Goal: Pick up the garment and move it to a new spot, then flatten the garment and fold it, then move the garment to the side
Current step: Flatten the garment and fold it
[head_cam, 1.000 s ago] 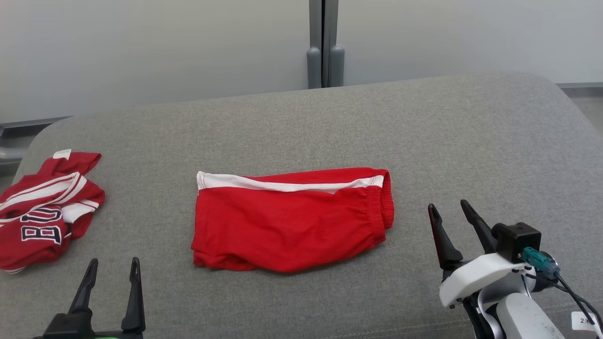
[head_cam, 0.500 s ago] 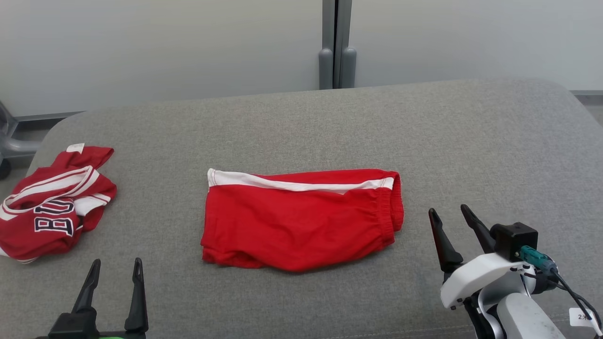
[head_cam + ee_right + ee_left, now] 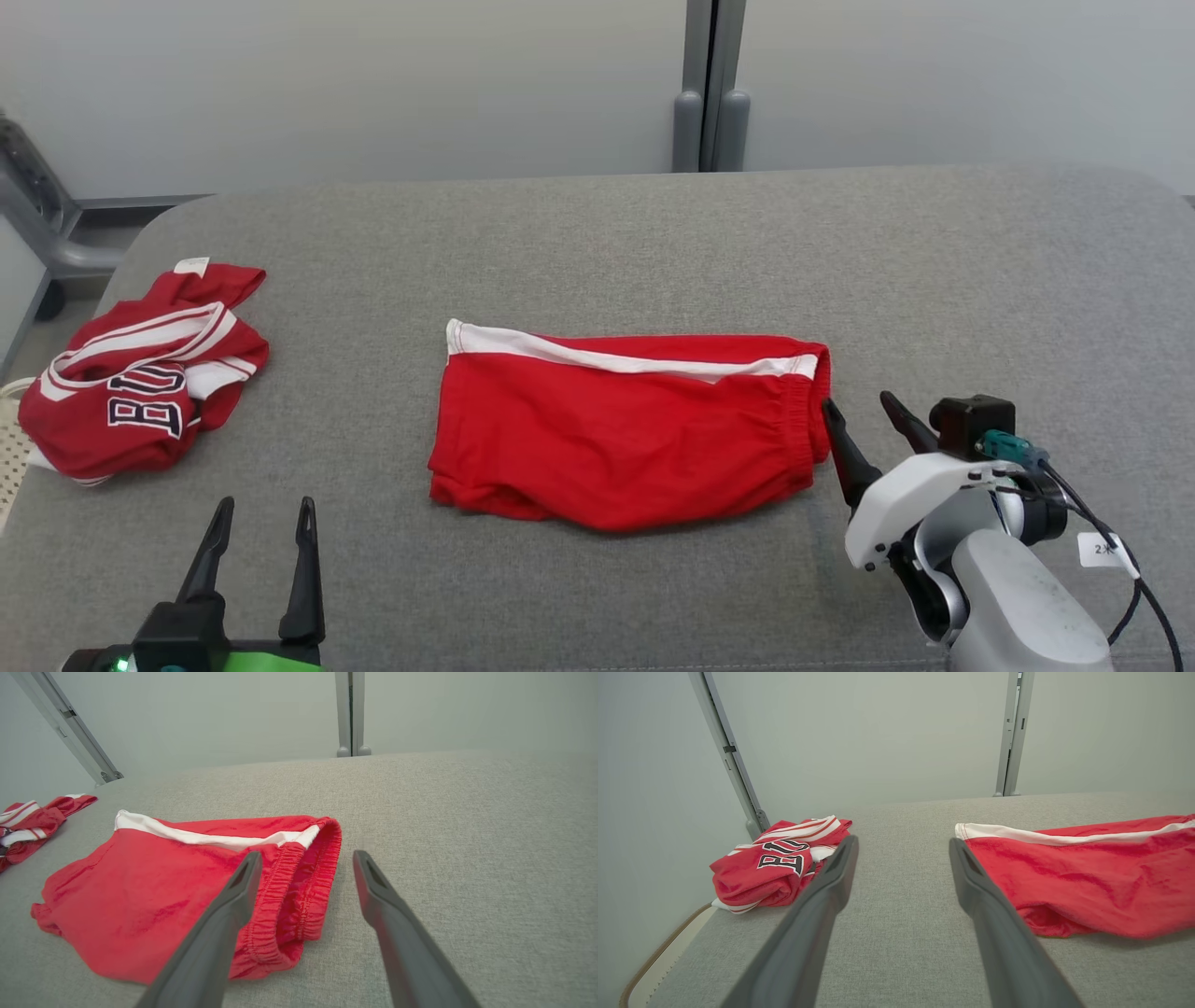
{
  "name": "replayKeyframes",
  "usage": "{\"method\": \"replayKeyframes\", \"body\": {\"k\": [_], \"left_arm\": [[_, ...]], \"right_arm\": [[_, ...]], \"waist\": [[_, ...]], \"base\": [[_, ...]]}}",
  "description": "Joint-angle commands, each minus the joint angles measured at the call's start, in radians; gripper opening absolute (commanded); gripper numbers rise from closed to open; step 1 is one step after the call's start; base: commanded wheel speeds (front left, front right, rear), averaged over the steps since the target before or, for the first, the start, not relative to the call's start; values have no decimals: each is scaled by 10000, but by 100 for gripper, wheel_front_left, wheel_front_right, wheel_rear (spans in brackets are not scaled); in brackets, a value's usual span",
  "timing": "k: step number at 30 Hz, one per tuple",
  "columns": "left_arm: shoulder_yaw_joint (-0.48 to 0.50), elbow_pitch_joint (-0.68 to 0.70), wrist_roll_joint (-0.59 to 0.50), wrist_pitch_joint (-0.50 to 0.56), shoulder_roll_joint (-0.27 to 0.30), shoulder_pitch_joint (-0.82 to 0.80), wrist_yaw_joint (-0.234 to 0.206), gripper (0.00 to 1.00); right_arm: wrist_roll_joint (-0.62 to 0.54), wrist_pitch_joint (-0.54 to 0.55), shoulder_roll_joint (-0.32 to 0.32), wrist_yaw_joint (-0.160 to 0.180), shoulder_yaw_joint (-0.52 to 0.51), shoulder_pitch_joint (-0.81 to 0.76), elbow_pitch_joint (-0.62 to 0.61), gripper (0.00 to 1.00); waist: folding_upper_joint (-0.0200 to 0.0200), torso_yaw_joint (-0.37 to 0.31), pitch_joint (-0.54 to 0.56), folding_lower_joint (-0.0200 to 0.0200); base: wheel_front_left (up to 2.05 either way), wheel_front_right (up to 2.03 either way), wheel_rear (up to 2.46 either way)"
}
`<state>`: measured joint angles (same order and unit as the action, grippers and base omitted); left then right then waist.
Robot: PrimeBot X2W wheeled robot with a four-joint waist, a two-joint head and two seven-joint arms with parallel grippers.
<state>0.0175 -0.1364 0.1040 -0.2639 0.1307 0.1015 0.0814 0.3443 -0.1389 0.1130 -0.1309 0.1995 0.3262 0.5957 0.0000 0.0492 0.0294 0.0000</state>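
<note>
Head view, items as found. Right gripper [image 3: 856, 401]: fingers parted wide, nothing held; its left fingertip is set at the elastic waistband of the red shorts [image 3: 625, 429], and contact cannot be told. Red shorts: laid folded flat on the grey cushion [image 3: 597, 233], spread leftward from the right gripper, white stripe along the far edge. Left gripper [image 3: 265, 504]: fingers parted wide, nothing held; shorts placed ahead and to its right, apart. Crumpled red jersey [image 3: 140, 373]: placed ahead and left of the left gripper.
</note>
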Motion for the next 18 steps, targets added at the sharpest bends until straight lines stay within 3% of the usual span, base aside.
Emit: {"method": "replayKeyframes", "body": {"k": [1,12,18], "left_arm": [[-78,-51,-89,9,-57,-201,44,100],[-523,-173,-190,9,-217,-760,144,100],[-701,-268,-210,8,-310,-1094,187,100]], "right_arm": [[-59,-88,14,4,21,359,445,100],[120,-308,-132,4,52,2251,3730,100],[272,-284,-116,4,57,2946,4949,100]], "waist": [[0,243,-95,0],[0,962,-779,0],[0,1220,-1157,0]], "base": [[0,0,0],[0,0,0],[0,0,0]]}}
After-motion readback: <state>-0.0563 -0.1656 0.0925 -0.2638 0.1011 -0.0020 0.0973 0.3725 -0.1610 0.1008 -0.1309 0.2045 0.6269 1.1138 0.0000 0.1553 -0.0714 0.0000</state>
